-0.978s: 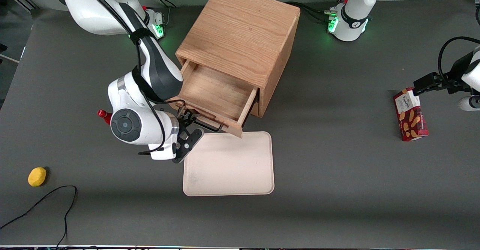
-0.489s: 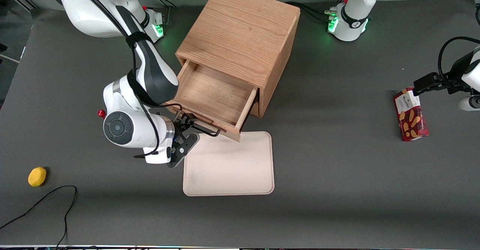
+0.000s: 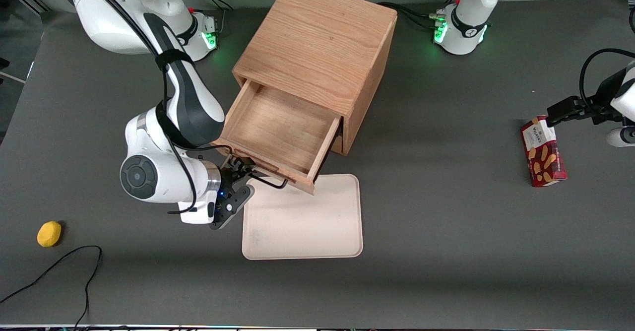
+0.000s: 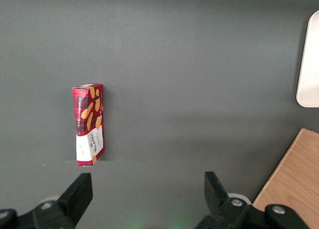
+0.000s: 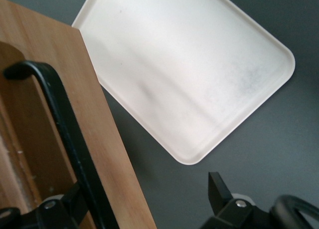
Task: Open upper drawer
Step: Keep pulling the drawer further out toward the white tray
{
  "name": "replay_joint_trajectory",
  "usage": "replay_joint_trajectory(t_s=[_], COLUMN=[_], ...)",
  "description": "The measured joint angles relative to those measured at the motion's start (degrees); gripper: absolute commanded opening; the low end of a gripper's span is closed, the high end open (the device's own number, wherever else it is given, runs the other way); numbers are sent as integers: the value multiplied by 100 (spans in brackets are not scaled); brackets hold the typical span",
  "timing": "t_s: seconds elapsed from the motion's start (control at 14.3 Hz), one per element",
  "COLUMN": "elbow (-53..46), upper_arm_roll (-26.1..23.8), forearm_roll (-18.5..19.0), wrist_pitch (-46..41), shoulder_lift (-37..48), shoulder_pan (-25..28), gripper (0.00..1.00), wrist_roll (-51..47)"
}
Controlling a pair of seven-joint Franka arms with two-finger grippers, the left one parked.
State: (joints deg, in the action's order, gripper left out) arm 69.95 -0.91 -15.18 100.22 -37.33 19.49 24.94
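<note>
Upper drawer (image 3: 278, 127) stands drawn well out of the cabinet (image 3: 317, 53), its front over the tray (image 3: 302, 219). I keep the tool (image 3: 243, 172) spread, one finger inside the handle (image 5: 70, 139) to hook it.

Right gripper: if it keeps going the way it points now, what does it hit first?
Probably the upper drawer: the right gripper faces the drawer front at the black handle, so the front panel comes first. Depth is unclear.

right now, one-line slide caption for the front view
Right arm's gripper at the black handle of the pulled-out upper drawer, drawer front overhanging the pale tray.
</note>
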Motion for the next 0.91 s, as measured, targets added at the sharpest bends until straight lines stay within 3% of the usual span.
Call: replay_joint_trajectory(t_s=[0.91], elbow=[-99], upper_arm_roll=[-2], forearm_roll=[-183], wrist_pitch=[365], shoulder_lift=[-94], shoulder_pan=[-272], gripper=[100], wrist_roll=[0])
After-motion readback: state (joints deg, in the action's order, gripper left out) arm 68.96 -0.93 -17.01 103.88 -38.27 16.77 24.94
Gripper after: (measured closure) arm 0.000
